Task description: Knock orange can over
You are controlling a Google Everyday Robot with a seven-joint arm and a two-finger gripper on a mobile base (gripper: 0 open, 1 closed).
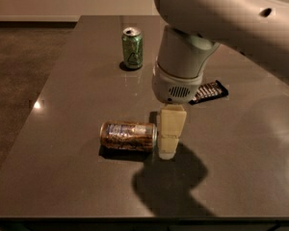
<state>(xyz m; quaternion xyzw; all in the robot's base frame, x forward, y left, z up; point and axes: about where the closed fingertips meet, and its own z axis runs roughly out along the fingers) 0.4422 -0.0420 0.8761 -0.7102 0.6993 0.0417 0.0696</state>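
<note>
Toppled: orange can (128, 135) lies on side, just beside end effector (171, 137), camera-left of it. End effector opening: cannot tell. Risk: nudge on retreat could roll can toward table (62, 177) edge.

The orange can (128, 135) is shiny printed metal. Just right of it, the gripper (167, 148) looks like matt, pale plastic. The dark surface (77, 177) beneath both is smooth, polished and reflective.
</note>
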